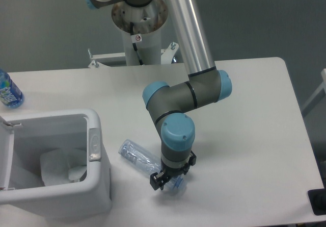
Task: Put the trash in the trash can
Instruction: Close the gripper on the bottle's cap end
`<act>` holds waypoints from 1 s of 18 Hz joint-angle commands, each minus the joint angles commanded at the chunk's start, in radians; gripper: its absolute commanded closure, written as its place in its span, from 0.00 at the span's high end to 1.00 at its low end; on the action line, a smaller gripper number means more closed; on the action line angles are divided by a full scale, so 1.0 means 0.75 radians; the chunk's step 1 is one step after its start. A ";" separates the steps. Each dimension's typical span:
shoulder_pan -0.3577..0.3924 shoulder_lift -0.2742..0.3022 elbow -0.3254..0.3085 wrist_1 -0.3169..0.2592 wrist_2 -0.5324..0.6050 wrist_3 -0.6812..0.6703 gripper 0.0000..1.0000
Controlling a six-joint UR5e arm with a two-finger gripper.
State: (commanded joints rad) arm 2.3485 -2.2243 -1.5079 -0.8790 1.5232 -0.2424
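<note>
Hand (pixel 164 182) is down at bench (pixel 244 135) level, pointing straight down, fingers astride the lower-right end of the clear bottle (pixel 140 157). Dark fingertips sit on either side of the bottle body, just up from its pale blue cap (pixel 178 185); still wide open, not gripping it. Bottle lies flat on the bench, on a diagonal: far end up-left of the hand, cap end right under/just right of it.

Trash can (pixel 99 183), a white bin w/ rounded corners, stands to the left of the hand, near but apart from the bottle's upper-left end. Grey tab (pixel 94 144) on its right rim faces the hand. Inside the bin, at the bottom, a whitish see-through wrapper (pixel 62 167) lies crumpled, well left of the hand.

Blue bottle w/ printed label (pixel 8 92) stands upright far up-left of the hand, at the bench's left edge, behind the bin.

Arm's grey links and blue joint caps fold over directly above the hand; silver tube runs up and back to the base pedestal (pixel 138 28) behind the bench.
</note>
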 joint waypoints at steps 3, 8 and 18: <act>0.000 0.004 -0.008 0.000 0.000 0.000 0.74; 0.000 0.004 -0.010 -0.002 0.002 0.000 0.69; 0.000 0.035 -0.010 -0.004 0.027 0.020 0.64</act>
State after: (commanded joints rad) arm 2.3485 -2.1982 -1.5156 -0.8820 1.5432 -0.2270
